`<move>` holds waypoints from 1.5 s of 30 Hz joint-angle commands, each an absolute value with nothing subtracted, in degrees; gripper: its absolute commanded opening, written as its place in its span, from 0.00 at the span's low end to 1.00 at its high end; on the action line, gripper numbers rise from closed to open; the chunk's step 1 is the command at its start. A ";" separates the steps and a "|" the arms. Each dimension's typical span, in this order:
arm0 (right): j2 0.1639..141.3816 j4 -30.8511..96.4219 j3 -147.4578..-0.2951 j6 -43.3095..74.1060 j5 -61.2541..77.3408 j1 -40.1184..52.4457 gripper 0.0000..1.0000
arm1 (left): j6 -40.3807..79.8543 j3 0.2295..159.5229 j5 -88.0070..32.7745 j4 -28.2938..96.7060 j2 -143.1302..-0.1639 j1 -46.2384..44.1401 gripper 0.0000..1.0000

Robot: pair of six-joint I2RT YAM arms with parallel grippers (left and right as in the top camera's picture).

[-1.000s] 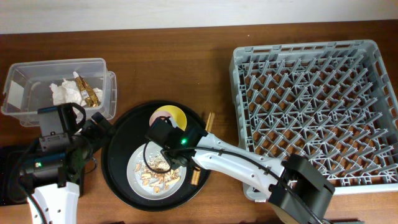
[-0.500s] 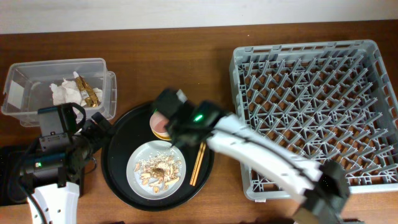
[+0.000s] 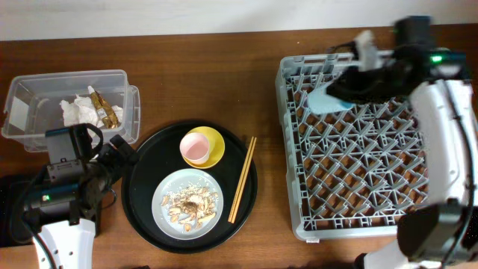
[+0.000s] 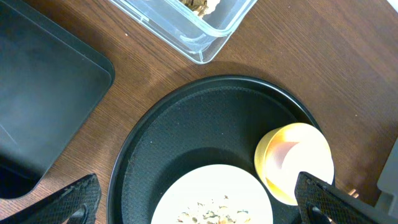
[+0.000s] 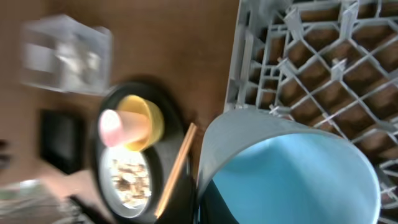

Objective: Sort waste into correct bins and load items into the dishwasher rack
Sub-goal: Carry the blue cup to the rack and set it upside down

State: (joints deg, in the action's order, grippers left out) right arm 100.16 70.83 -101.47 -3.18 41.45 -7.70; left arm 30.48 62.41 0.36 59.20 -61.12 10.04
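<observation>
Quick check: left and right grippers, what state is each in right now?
Left gripper: open, holding nothing.
Right gripper: closed on the light-blue cup, above the dishwasher rack.

Tilted blue cup (image 3: 326,99) over corner of grey rack (image 3: 358,172); pink cup (image 3: 196,147) inside yellow bowl (image 3: 214,142) beside plate (image 3: 160,210) of scraps (image 3: 190,202), chopsticks (image 3: 241,179).

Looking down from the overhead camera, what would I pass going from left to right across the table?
clear tub → round plate → chopsticks → dishwasher rack
</observation>
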 commanded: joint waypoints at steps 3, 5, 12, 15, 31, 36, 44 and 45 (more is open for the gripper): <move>106.17 72.53 -101.41 -11.00 58.85 -17.17 0.04 | 30.17 62.39 -0.05 59.24 -60.99 10.20 0.99; 109.60 71.44 -101.41 -12.25 67.94 -19.59 0.04 | 30.17 62.39 -0.05 59.24 -60.99 10.20 0.99; 118.67 61.89 -101.41 -5.52 74.59 -20.71 0.04 | 30.17 62.39 -0.05 59.24 -60.99 10.20 0.99; 122.50 59.11 -101.41 -2.90 79.35 -20.71 0.04 | 30.17 62.39 -0.05 59.24 -60.99 10.20 0.99; 126.06 64.55 -101.41 4.95 63.99 -20.73 0.04 | 30.17 62.39 -0.05 59.24 -60.99 10.20 0.99; 126.06 66.11 -101.43 4.80 63.70 -20.75 0.04 | 30.17 62.39 -0.05 59.24 -60.99 10.20 0.99; 123.17 67.42 -101.86 5.02 52.47 -21.23 0.15 | 30.17 62.39 -0.05 59.24 -60.99 10.20 0.99; 122.43 68.01 -102.24 5.04 51.22 -21.74 0.15 | 30.17 62.39 -0.05 59.24 -60.99 10.20 0.99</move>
